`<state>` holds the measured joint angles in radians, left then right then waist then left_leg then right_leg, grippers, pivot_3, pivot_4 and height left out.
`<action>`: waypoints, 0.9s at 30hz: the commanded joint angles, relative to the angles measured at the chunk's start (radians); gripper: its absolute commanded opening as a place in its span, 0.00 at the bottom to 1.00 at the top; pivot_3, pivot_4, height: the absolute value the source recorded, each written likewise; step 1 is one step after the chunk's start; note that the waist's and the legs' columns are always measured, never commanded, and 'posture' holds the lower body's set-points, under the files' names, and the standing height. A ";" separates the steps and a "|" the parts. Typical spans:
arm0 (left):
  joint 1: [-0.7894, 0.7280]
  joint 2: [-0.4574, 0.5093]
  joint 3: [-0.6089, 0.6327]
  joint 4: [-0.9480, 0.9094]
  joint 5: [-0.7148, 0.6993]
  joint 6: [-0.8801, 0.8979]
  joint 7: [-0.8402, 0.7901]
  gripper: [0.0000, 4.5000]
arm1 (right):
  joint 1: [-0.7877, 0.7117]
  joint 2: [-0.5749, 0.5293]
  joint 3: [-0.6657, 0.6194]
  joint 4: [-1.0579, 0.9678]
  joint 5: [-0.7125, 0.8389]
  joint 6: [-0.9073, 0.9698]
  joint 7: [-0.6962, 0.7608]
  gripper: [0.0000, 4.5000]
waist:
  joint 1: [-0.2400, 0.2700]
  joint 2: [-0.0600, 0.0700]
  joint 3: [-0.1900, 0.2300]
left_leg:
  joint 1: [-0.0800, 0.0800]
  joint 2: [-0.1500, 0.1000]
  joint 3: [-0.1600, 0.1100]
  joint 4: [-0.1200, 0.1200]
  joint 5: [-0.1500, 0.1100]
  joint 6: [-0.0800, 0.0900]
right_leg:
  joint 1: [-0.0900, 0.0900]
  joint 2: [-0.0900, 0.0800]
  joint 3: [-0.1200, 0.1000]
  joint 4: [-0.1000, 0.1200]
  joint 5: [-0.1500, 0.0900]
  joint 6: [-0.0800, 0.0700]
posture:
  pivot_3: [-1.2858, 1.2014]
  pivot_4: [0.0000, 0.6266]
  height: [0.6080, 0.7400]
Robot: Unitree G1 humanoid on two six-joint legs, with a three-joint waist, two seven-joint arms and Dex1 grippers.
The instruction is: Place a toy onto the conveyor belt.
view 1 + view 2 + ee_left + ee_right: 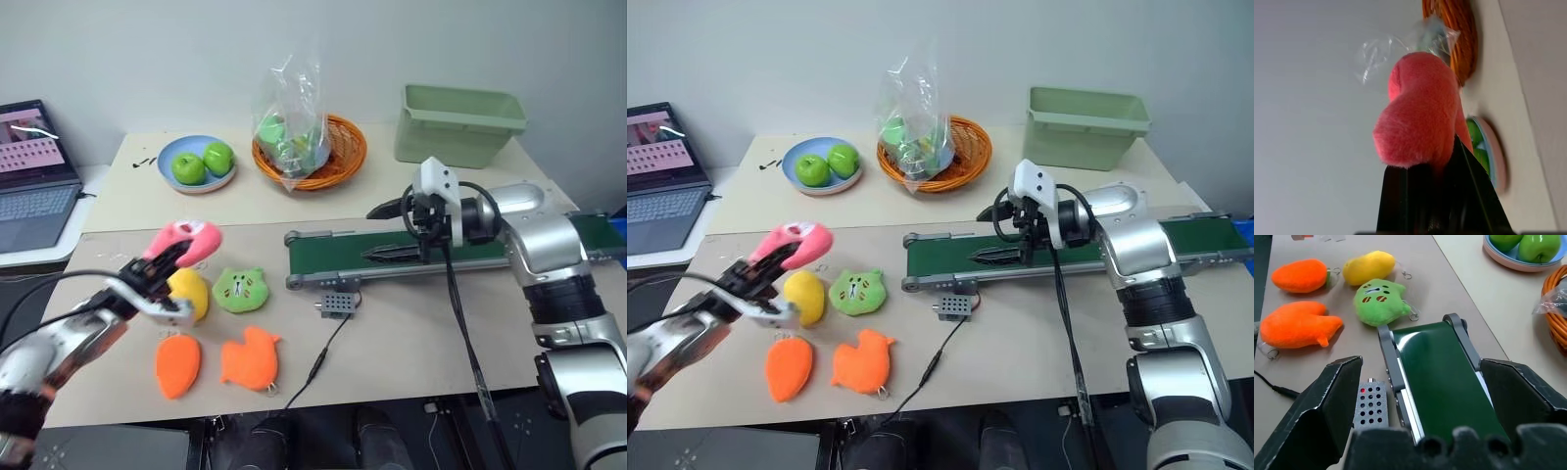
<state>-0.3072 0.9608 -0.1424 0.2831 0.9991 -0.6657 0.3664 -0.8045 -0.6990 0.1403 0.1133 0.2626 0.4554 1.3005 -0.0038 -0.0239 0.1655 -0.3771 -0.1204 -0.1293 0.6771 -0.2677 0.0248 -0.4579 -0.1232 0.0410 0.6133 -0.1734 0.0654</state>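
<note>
**Pink toy gripped and lifted, belt drop not yet done**

The pink toy (186, 241) is clamped between the fingers of the left gripper (165, 262), held up off the table at lower left of the head frame, above the yellow plush (189, 293). Pick-up is judged done; transfer and release are left. The conveyor belt (338, 257) lies centre-right of the frame, well apart from the toy, with nothing seen lying on it. The right gripper (1425, 396) hangs over the belt's left end, jaws spread wide, nothing held.

Left on the table at lower left: the green plush (240, 290), the orange carrot plush (178, 365), the orange duck plush (250, 357). A small grey control box (335, 305) sits just beside the belt frame.

View differences: the head views give the whole layout, including the laptop (34, 171) at far left, the plate of green apples (197, 164), the orange basket (338, 147) with a plastic bag, and the pale green bin (458, 122) at upper right. The left wrist view gives the grip up close: toy (1418, 117) pinched at its base, most of it sticking out past the fingertips. The right wrist view gives the belt end (1442, 372) between the open fingers, roller and red light on the box visible.
</note>
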 commanded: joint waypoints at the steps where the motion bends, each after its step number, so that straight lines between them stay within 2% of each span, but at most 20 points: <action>1: -0.196 -0.069 -0.107 0.102 0.032 -0.076 0.007 0.00 | 0.031 -0.030 -0.058 -0.099 0.043 0.044 -0.029 1.00 | 0.005 0.000 0.000 | -0.001 -0.001 0.000 0.001 0.000 0.000 | 0.000 -0.001 -0.001 0.000 0.000 0.000 | 0.52 0.24 1.00; 6: -0.454 -0.191 -0.276 0.300 0.112 -0.163 0.041 0.00 | 0.083 -0.050 -0.089 -0.180 0.070 0.095 -0.081 1.00 | 0.004 0.000 0.000 | -0.005 -0.002 0.001 0.004 0.002 -0.004 | -0.001 -0.002 -0.001 -0.001 0.002 0.004 | 0.52 0.24 1.00; 10: -0.583 -0.266 -0.370 0.436 0.146 -0.200 0.085 0.00 | 0.119 -0.062 -0.111 -0.231 0.084 0.126 -0.116 1.00 | -0.007 -0.001 0.000 | -0.007 -0.003 0.002 0.006 0.002 -0.003 | -0.001 -0.002 -0.001 -0.001 0.003 0.005 | 0.52 0.24 1.00; 17: -0.674 -0.339 -0.498 0.584 0.180 -0.272 0.158 0.00 | 0.168 -0.088 -0.130 -0.292 0.101 0.151 -0.157 1.00 | -0.010 -0.001 0.000 | -0.008 -0.003 0.003 0.006 0.002 -0.002 | -0.001 -0.002 0.000 0.000 0.003 0.006 | 0.52 0.24 1.00; 21: -0.688 -0.350 -0.553 0.654 0.195 -0.298 0.188 0.00 | 0.174 -0.098 -0.130 -0.298 0.098 0.151 -0.171 1.00 | -0.009 -0.001 0.000 | -0.008 -0.003 0.003 0.008 0.002 -0.002 | -0.001 -0.002 0.000 -0.001 0.004 0.007 | 0.52 0.24 1.00; 23: -0.692 -0.353 -0.574 0.676 0.188 -0.327 0.190 0.18 | 0.172 -0.099 -0.129 -0.298 0.100 0.150 -0.173 1.00 | -0.009 -0.001 0.000 | -0.008 -0.003 0.003 0.009 0.002 -0.002 | -0.001 -0.002 0.000 -0.001 0.004 0.007 | 0.52 0.24 1.00; 24: -0.694 -0.354 -0.580 0.686 0.183 -0.333 0.187 0.21 | 0.169 -0.100 -0.127 -0.296 0.101 0.150 -0.174 1.00 | -0.008 -0.001 0.000 | -0.007 -0.003 0.004 0.009 0.002 -0.002 | -0.001 -0.002 0.000 -0.001 0.004 0.007 | 0.52 0.24 1.00; 27: -0.700 -0.354 -0.584 0.697 0.164 -0.349 0.180 0.46 | 0.164 -0.104 -0.124 -0.292 0.101 0.145 -0.173 1.00 | -0.008 -0.001 0.000 | -0.007 -0.003 0.004 0.011 0.001 0.000 | -0.001 -0.002 0.000 -0.001 0.004 0.007 | 0.52 0.24 1.00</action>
<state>-0.9772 0.6025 -0.7279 0.9769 1.1918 -0.9959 0.5405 -0.6189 -0.7846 0.0506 -0.1522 0.3398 0.6037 1.1299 -0.0117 -0.0249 0.1653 -0.3844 -0.1234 -0.1256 0.6882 -0.2673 0.0254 -0.4589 -0.1252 0.0413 0.6129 -0.1695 0.0721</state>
